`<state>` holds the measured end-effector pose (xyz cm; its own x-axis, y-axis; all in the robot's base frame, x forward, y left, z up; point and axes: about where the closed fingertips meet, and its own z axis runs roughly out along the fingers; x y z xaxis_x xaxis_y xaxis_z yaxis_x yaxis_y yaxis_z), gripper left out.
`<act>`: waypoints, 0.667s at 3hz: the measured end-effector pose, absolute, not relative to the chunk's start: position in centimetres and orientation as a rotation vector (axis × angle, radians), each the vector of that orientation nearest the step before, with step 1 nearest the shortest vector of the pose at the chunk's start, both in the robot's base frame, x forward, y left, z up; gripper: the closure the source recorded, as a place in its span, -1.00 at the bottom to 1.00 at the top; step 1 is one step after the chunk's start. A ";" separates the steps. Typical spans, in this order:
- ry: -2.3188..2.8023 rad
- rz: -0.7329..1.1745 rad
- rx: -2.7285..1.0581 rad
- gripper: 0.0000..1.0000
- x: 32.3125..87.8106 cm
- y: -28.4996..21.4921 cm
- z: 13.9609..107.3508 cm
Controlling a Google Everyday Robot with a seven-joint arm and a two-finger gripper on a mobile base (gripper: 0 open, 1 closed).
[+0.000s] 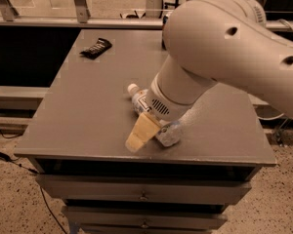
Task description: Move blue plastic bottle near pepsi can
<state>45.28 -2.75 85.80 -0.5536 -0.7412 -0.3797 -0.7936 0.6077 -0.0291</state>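
Note:
The blue plastic bottle [138, 97] lies on its side on the grey table [88, 111], white cap pointing to the far left, its base end near the table's front edge. My gripper [150, 130] is down over the bottle's middle and lower part, covering most of it. The big white arm reaches in from the upper right. The pepsi can is hidden behind the arm at the table's far side.
A flat black snack wrapper [95, 48] lies at the far left of the table. The table's front edge [136, 156] is just below the gripper, with drawers underneath. A rail runs behind the table.

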 end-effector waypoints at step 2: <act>2.436 0.114 -1.204 0.41 47.8 -5.0 86.4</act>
